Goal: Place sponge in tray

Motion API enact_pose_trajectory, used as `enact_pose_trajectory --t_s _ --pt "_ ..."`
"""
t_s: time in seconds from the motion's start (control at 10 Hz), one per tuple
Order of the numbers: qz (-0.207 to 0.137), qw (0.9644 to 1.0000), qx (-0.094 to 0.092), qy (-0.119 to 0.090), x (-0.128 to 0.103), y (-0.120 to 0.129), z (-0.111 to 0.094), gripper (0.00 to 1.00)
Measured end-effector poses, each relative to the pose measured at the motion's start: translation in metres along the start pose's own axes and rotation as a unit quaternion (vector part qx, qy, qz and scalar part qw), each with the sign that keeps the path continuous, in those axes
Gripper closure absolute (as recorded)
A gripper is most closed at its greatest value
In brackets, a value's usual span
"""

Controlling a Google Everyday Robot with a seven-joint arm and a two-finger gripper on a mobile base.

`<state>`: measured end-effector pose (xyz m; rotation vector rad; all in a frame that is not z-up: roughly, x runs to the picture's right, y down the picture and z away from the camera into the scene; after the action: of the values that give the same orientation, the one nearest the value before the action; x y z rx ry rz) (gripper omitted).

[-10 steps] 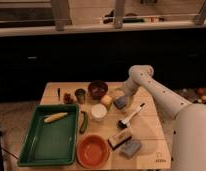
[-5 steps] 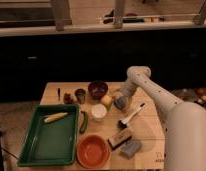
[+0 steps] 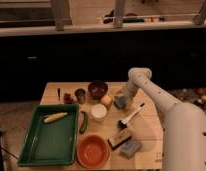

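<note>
The slate-blue sponge (image 3: 118, 103) lies on the wooden table, right of a small yellow item (image 3: 107, 100) and behind the white cup (image 3: 98, 111). My gripper (image 3: 123, 98) is down at the sponge, at its right side or on it; I cannot tell whether they touch. The white arm reaches in from the right with its elbow (image 3: 138, 76) above. The large green tray (image 3: 43, 146) stands at the table's front left, well left of the gripper, with a yellow corn cob (image 3: 55, 117) inside.
An orange bowl (image 3: 93, 150), a black-and-tan block (image 3: 119, 138) and a paler grey-blue pad (image 3: 130, 148) sit in front. A white-handled brush (image 3: 132, 116), a green cucumber (image 3: 83, 121), a dark bowl (image 3: 98, 89) and a metal cup (image 3: 80, 95) lie between.
The arm's elbow has shifted slightly to the left and lower. The gripper stays at the sponge, which has not moved.
</note>
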<state>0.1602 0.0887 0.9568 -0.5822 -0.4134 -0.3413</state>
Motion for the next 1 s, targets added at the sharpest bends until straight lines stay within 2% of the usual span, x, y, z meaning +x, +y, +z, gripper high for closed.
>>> enact_pose_trajectory --t_s 0.4,0.6,0.8,1.0 --pt "0.002 1.0000 0.003 0.003 0.005 0.001 -0.002 0.87" --pt "0.002 1.0000 0.002 0.004 0.005 0.001 -0.003 0.99" --pt "0.000 1.0000 0.002 0.005 0.005 0.001 -0.005 1.00" --pt "0.001 0.9999 0.013 0.004 0.012 0.006 -0.024 1.00"
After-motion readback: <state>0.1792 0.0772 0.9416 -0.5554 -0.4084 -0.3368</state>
